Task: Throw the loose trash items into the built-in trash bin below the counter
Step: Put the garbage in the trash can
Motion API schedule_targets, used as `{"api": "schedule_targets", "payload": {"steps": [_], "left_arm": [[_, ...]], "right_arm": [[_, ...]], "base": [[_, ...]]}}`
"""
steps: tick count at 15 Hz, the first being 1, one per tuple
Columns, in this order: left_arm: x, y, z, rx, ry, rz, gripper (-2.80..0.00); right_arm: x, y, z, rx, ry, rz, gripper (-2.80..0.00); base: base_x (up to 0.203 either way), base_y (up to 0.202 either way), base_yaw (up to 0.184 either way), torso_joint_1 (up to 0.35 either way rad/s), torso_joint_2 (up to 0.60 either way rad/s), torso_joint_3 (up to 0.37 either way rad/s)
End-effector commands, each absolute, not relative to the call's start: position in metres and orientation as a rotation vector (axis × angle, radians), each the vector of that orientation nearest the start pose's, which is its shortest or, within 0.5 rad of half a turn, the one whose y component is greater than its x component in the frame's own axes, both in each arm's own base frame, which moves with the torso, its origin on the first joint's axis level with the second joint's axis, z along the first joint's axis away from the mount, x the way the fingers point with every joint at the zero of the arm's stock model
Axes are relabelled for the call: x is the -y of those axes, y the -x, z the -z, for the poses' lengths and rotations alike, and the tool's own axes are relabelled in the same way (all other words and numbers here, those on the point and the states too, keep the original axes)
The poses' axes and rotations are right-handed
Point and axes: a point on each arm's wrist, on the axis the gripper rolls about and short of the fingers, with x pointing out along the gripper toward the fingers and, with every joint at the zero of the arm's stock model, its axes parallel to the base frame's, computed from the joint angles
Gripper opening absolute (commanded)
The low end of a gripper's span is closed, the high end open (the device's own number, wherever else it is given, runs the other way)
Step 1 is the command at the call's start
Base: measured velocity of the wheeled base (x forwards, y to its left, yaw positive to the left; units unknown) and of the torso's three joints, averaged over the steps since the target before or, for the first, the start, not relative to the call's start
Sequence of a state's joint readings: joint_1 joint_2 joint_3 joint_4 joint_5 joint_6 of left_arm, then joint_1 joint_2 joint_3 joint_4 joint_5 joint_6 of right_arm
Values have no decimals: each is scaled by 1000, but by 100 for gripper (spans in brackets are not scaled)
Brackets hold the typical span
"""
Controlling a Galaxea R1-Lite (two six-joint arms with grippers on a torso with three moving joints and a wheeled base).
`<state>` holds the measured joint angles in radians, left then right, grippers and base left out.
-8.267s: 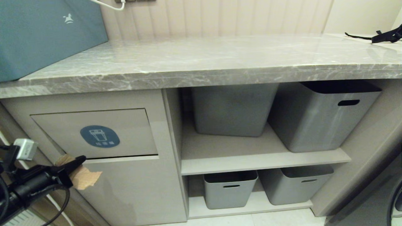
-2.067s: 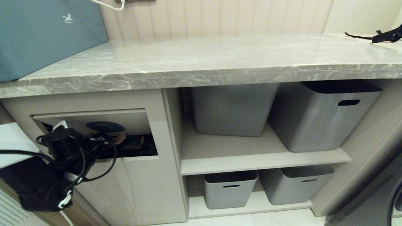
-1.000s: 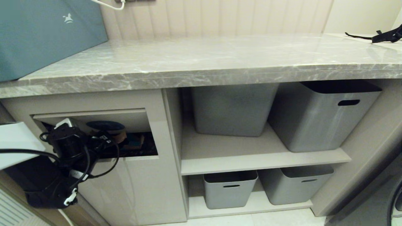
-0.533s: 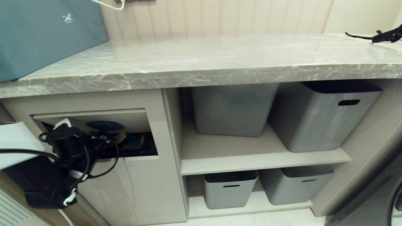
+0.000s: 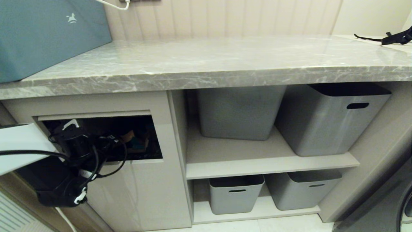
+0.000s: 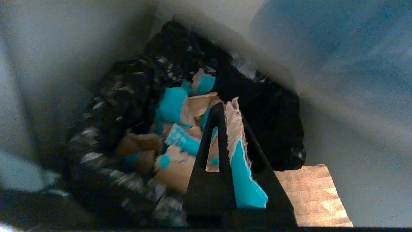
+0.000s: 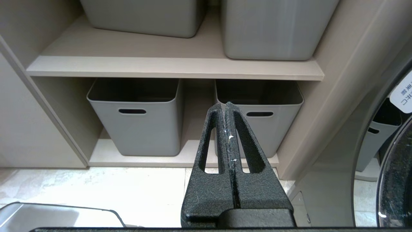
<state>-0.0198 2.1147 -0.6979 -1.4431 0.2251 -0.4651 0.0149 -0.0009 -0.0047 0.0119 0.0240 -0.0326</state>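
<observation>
The left gripper (image 6: 225, 112) reaches inside the trash bin (image 5: 96, 135) under the counter (image 5: 206, 64), fingers pinched tight on a torn cardboard scrap (image 6: 239, 161) above other scraps (image 6: 180, 135). The right gripper (image 7: 228, 109) hangs closed and empty near the floor.

Teal box (image 5: 48, 35), four grey bins (image 5: 331, 119), black strap (image 5: 394, 38)

The left arm (image 5: 64, 167) is black with looping black cables, a white link and slotted black tool fingers (image 6: 212, 141).
</observation>
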Motion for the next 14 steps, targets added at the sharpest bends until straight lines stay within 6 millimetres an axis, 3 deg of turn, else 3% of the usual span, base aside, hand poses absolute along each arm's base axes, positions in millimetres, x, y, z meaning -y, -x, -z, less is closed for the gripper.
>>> {"api": "schedule_targets", "payload": {"steps": [1,3,14], "left_arm": [[2,-363,-93,73,462,-194,-280],[2,-361,-80,20,410,-220,-280],[10,-328,-66,-103,332,-214,-280]], "right_arm": [[0,23,-75,-8,33,-40,-280],[0,23,-75,-8,32,-40,-280],[0,23,-75,-8,32,-40,-280]], "base": [[0,0,0,0,0,0],[0,0,0,0,0,0],[0,0,0,0,0,0]]}}
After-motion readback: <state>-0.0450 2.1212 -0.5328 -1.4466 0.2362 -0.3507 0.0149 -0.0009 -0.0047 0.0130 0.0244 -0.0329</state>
